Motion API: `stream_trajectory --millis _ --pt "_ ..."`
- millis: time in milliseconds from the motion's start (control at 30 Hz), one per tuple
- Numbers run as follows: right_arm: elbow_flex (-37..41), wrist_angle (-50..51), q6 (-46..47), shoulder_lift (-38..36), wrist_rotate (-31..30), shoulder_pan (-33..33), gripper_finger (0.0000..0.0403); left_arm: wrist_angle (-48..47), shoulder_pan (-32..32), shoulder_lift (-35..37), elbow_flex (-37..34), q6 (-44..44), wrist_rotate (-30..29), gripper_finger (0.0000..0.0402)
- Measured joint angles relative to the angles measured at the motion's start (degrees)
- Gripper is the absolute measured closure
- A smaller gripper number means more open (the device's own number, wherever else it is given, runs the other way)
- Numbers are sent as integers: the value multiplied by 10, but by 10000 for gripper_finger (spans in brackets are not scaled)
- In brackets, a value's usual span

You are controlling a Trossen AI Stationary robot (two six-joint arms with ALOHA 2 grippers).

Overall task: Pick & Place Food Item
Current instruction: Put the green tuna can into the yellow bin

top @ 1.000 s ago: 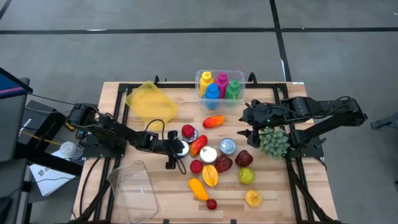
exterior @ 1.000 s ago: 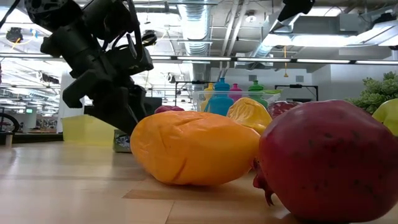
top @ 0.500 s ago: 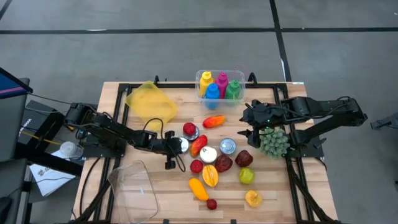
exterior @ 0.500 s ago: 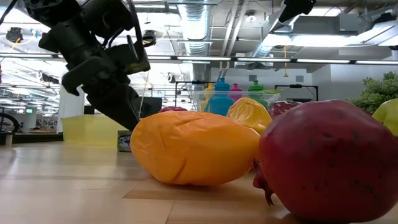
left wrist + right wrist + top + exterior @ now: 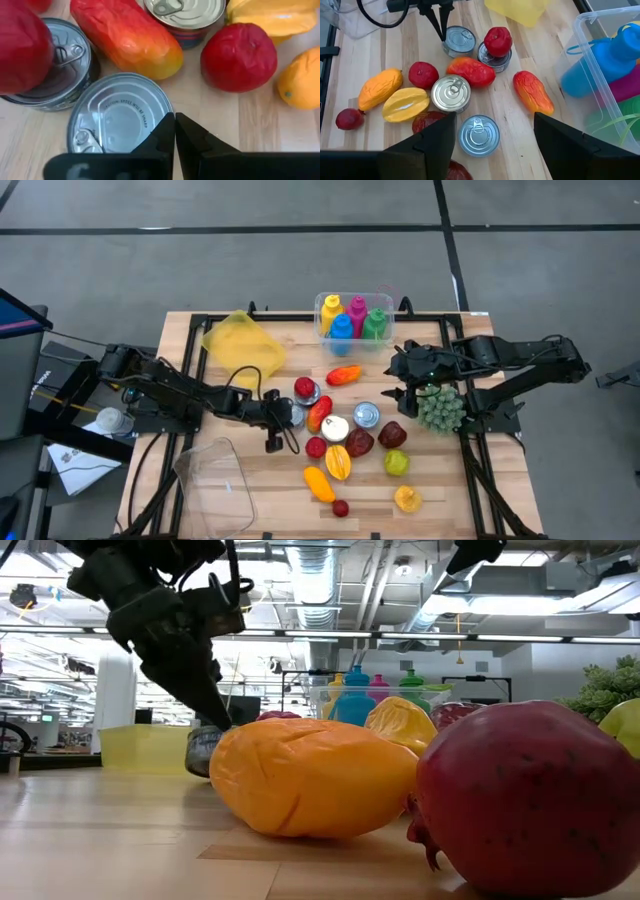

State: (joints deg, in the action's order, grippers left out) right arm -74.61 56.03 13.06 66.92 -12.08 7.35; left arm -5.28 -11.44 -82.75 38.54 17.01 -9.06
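Observation:
A silver can (image 5: 117, 117) lies among the food items at the board's middle (image 5: 290, 413), beside a red-orange fruit (image 5: 127, 37). My left gripper (image 5: 175, 122) is shut at that can's rim, slanting down from the table's left (image 5: 281, 415). In the low view the can (image 5: 205, 752) shows tilted under the fingers, off the board. My right gripper (image 5: 495, 150) hangs open high over the right side of the pile (image 5: 393, 383), touching nothing. My left gripper has its shut fingertips on the silver can's rim (image 5: 169, 112), at the side facing the red fruit. The fingers slant down from the table's left. The tips themselves cover the exact hold. The can hangs tilted at the fingertips (image 5: 215, 720).
Two more cans (image 5: 335, 428) (image 5: 367, 415), a can with a red fruit on it (image 5: 305, 392), and several fruits crowd the board's middle. A bin of bottles (image 5: 353, 320) and a yellow tub (image 5: 243, 343) stand at the far edge, a clear container (image 5: 215, 485) near left.
My left gripper has shut at the silver can's rim, then risen and rolled a little. The can has come up with it and now shows tilted in the low view. The right arm has kept still.

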Motion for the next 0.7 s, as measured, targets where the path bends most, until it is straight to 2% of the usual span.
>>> stream_trajectory --millis 233,500,700 --pt "0 -38 -45 11 0 0 147 -6 0 19 1 5 -1 401" --pt "0 -158 -151 79 5 -10 147 -9 0 20 1 22 -2 401" --pt "0 -276 -247 169 76 -22 147 -20 2 29 2 26 -2 401"
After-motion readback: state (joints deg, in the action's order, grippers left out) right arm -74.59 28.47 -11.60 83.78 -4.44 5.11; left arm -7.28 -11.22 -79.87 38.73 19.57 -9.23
